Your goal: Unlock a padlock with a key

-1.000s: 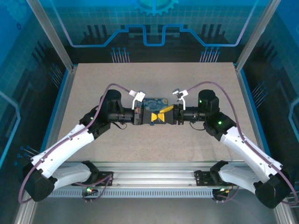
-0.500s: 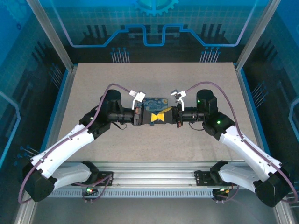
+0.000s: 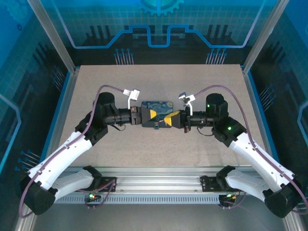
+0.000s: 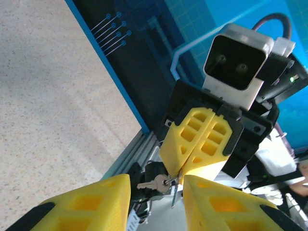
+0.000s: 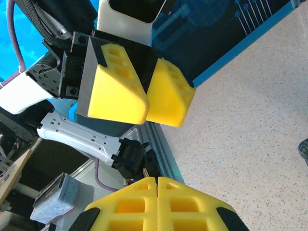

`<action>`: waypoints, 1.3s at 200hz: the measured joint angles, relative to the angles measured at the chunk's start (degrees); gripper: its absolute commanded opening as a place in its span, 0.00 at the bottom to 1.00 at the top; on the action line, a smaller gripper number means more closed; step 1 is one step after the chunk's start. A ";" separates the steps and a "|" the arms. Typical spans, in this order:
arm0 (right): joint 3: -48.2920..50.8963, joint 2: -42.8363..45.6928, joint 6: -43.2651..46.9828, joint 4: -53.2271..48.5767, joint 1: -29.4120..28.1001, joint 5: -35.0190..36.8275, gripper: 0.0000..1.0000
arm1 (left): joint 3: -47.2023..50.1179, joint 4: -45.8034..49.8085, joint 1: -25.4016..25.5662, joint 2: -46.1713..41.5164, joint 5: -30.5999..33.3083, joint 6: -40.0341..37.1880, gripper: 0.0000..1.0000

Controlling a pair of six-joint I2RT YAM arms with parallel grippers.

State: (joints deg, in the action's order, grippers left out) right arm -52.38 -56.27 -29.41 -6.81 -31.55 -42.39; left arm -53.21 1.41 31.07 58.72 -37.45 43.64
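Seen from above, the left gripper [image 3: 152,114] lay level over the table [image 3: 120,82], pointing right with its tips over the middle of a dark blue box [image 3: 159,104]. In its own wrist camera its two yellow fingers [image 4: 91,204] stood parted with a clear gap between them. Nothing was caught in that gap and the fingers touched nothing, so this gripper was released. A small bluish-grey thing, taken to be the padlock [image 3: 156,126], lay on the table just by the near edge of the box. It sat between the two grippers, and it was too small in the overhead view to tell how its shackle stood. The right gripper [image 3: 169,118] pointed left, facing the other nose to nose and close to it. Its own camera showed its yellow fingers [image 5: 130,204] pressed flat together with no gap. From the left wrist camera, those clenched tips pinched the key [image 4: 152,183], whose silvery blade stuck out sideways in the air, with a thin sliver hanging below it.
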 measured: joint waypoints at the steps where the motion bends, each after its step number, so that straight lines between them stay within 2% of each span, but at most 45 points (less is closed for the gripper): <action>1: 0.00 0.00 -0.02 0.00 0.00 0.02 0.00 | 0.02 -0.04 -0.02 0.00 -0.07 -0.07 0.39; 32: 0.07 0.04 -0.46 0.50 0.09 0.66 0.00 | 1.11 -3.04 0.00 0.11 -1.16 2.12 0.45; 68: 0.02 0.09 -0.46 0.81 -0.37 3.74 0.00 | 2.51 -6.86 1.16 1.27 -1.44 4.79 0.62; 74: -0.13 0.20 -0.04 0.11 -1.03 5.62 0.00 | 2.91 -7.82 1.44 1.51 -1.44 5.62 0.65; 89: -1.42 0.70 2.93 -3.23 -4.74 12.59 0.00 | 3.87 -9.51 1.73 2.10 -1.36 7.65 0.64; 129: -6.45 4.20 14.36 -10.10 -18.14 39.41 0.00 | 3.87 -9.16 1.70 2.84 1.92 12.33 0.65; 153: -6.95 4.98 23.21 -9.90 -22.97 54.75 0.00 | 3.28 -5.62 0.98 2.82 5.20 13.92 0.66; 171: -5.29 4.42 31.21 -6.40 -25.09 63.49 0.00 | 2.16 -3.37 -0.15 2.84 7.15 15.02 0.67; 205: -0.87 2.78 44.68 1.90 -25.79 72.04 0.00 | -0.33 -0.66 -1.77 2.86 9.38 17.00 0.68; 260: 0.33 0.31 60.08 12.20 -27.41 75.43 0.00 | -3.98 1.38 -2.10 5.18 9.77 20.63 0.70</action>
State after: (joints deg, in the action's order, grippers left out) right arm -52.05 -55.96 30.68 5.39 -58.96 33.04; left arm -57.19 2.79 28.97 63.90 -27.68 64.27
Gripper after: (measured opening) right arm 0.057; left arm 0.701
